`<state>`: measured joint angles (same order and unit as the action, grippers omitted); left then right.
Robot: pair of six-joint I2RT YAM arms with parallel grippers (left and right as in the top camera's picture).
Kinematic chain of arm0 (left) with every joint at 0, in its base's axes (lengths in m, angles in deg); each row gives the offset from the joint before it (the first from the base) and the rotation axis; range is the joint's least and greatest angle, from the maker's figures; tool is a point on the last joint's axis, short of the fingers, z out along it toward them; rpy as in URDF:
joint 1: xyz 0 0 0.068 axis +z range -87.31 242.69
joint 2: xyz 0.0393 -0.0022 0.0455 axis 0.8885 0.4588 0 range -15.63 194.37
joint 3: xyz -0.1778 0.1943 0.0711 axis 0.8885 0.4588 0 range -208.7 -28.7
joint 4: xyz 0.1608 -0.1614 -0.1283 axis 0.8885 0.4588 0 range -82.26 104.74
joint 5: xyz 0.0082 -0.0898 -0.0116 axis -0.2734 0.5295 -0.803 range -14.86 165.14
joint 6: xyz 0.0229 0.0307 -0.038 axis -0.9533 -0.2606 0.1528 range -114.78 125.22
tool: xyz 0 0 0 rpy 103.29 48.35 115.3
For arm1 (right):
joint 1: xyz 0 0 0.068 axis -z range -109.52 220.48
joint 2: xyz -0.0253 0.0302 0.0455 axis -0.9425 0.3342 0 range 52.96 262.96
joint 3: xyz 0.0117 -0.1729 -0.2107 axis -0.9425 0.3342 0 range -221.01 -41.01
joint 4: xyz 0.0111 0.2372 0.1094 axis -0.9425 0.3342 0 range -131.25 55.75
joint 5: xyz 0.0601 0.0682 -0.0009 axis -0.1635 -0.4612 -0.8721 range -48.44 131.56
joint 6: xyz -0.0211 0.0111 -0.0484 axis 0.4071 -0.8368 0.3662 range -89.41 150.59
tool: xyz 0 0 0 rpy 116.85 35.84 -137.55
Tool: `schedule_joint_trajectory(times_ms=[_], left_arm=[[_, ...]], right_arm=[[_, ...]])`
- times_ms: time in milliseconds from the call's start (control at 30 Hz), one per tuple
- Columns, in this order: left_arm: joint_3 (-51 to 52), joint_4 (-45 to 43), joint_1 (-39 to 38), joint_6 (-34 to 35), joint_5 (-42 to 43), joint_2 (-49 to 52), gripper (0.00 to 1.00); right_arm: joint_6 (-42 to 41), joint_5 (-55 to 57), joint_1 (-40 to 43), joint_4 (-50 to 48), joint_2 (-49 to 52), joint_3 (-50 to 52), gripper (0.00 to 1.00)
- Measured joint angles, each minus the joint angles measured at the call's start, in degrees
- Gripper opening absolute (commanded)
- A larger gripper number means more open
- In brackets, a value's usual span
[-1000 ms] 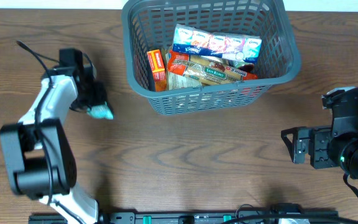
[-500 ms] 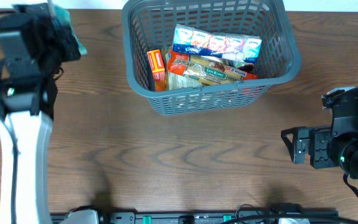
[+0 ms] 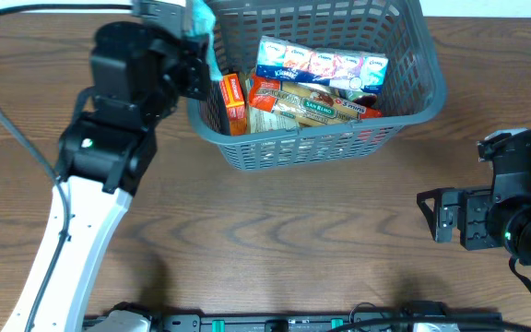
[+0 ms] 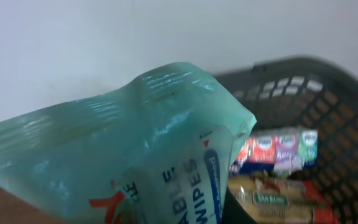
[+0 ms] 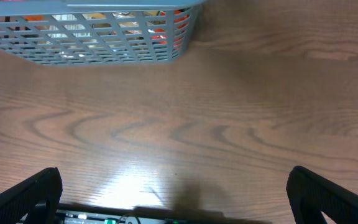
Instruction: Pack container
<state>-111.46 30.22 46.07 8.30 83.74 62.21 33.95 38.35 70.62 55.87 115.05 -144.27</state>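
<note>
The dark grey slotted basket (image 3: pixel 413 97) stands at the back middle of the table and holds several grocery packets: a blue tissue pack (image 3: pixel 321 63), an orange box (image 3: pixel 232 100) and a pasta packet (image 3: pixel 316 106). My left gripper (image 3: pixel 194 28) is raised over the basket's left rim, shut on a teal wipes packet (image 3: pixel 201 32). That packet fills the left wrist view (image 4: pixel 135 149), with the basket (image 4: pixel 328 93) behind it. My right gripper (image 3: pixel 429 214) is open and empty, high over the table at the right. The basket's corner shows in the right wrist view (image 5: pixel 104 37).
Bare wood table (image 3: pixel 275 231) lies between the basket and the front edge. The left arm's white link (image 3: pixel 72 231) slants across the left side. A black rail (image 3: pixel 293 323) runs along the front edge.
My left gripper lifted the wipes packet off the table at the left, swung up and to the right, and now holds it over the basket's left rim. The right arm has not moved.
</note>
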Motion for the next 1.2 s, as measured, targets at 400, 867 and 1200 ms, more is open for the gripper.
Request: schedule_joint_trajectory(times_ms=[400, 867, 1200], left_arm=[[0.02, 1.9, -1.09, -0.02, 0.39, 1.49, 0.99], [0.02, 3.56, -1.11, 0.72, -11.04, -9.2, 0.98], [0.02, 5.44, -1.11, 3.15, -24.55, -12.46, 0.99]], right_arm=[[0.0, 0.0, 0.0, 0.02, 0.0, 0.0, 0.99], [0.0, 0.0, 0.0, 0.02, 0.0, 0.0, 0.99], [0.0, 0.0, 0.0, 0.0, 0.0, 0.0, 0.99]])
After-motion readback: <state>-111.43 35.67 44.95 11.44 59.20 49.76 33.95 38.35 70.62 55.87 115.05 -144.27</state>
